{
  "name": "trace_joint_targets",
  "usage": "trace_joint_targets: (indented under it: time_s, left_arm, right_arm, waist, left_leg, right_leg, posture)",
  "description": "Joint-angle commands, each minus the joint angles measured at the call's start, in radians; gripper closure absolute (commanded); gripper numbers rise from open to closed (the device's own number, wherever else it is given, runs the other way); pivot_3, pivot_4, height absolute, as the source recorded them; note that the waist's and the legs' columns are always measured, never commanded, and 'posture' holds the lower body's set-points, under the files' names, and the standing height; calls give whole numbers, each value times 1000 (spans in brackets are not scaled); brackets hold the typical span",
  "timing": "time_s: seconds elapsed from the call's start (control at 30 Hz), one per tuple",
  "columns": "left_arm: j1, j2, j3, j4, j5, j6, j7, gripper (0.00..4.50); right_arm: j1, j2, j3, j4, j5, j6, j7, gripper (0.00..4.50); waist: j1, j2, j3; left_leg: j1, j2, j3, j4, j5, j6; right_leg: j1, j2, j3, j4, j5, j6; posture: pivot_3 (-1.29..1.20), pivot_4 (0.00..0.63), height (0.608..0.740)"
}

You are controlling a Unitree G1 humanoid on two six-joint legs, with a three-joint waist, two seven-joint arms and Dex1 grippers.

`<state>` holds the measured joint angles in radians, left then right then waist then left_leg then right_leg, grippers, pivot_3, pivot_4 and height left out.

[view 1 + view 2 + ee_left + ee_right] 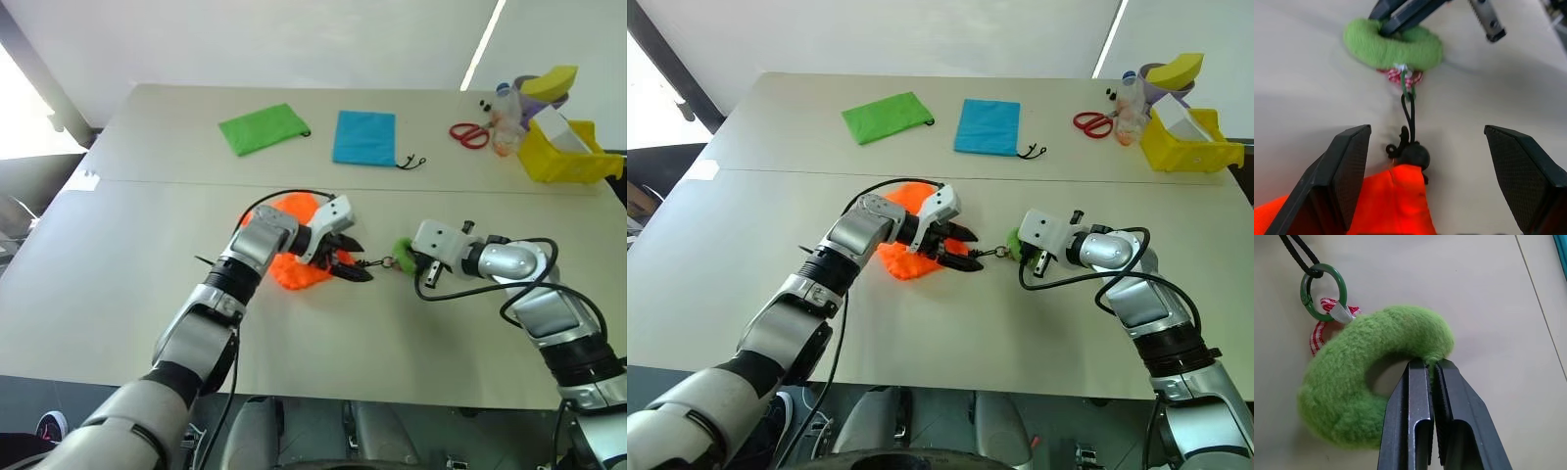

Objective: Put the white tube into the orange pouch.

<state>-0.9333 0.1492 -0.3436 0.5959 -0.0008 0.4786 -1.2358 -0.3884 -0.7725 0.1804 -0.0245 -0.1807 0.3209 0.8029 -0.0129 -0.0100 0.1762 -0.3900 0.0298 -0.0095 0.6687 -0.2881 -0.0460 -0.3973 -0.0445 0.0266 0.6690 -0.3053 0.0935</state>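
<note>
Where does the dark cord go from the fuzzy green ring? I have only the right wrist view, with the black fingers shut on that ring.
Observer: From the fuzzy green ring the cord runs through a black stopper into the gathered mouth of the bright orange fabric pouch.
Operator: And the left gripper, is it near that pouch?
Observer: Yes. The left gripper is open at the pouch's mouth, with one finger on each side of the stopper.
Operator: Are there other pouches that I could confuse with it?
Observer: A flat green fabric pouch and a flat blue fabric pouch lie on the far part of the table, well apart from the orange one.
</note>
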Motion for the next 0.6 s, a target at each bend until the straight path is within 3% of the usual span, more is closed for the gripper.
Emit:
trace_joint_targets:
  time_s: [0.03, 0.2, 0.3, 0.37, 0.6]
  left_arm:
    - [12, 20, -54, -54, 38, 6, 10, 538]
    - [7, 21, -77, -36, 59, -23, 49, 538]
    - [15, 10, -68, -26, 48, -29, 70, 1315]
    - [16, 8, -64, -21, 46, -33, 84, 2241]
    - [9, 17, -60, -7, 35, -45, 85, 2241]
  right_arm:
    - [-14, -3, -9, -19, -6, -9, -3, 4500]
    - [-15, 0, -7, -21, -9, -10, -4, 4500]
    - [-14, 1, -8, -24, -10, -10, -5, 4500]
    - [-13, 1, -8, -26, -11, -10, -6, 4500]
    - [-13, 3, -9, -26, -15, -11, -6, 4500]
  waist:
    - [0, 0, 0]
    - [0, 0, 0]
    - [0, 0, 0]
    - [0, 0, 0]
    - [0, 0, 0]
  left_leg:
    - [0, 0, 0, 0, 0, 0]
    - [0, 0, 0, 0, 0, 0]
    - [0, 0, 0, 0, 0, 0]
    - [0, 0, 0, 0, 0, 0]
    - [0, 0, 0, 0, 0, 0]
  right_leg:
    - [0, 0, 0, 0, 0, 0]
    - [0, 0, 0, 0, 0, 0]
    - [0, 0, 0, 0, 0, 0]
    - [0, 0, 0, 0, 0, 0]
    - [0, 0, 0, 0, 0, 0]
  posture:
    - [0, 150, 740]
    - [0, 150, 740]
    - [0, 150, 740]
    - [0, 150, 740]
    - [0, 150, 740]
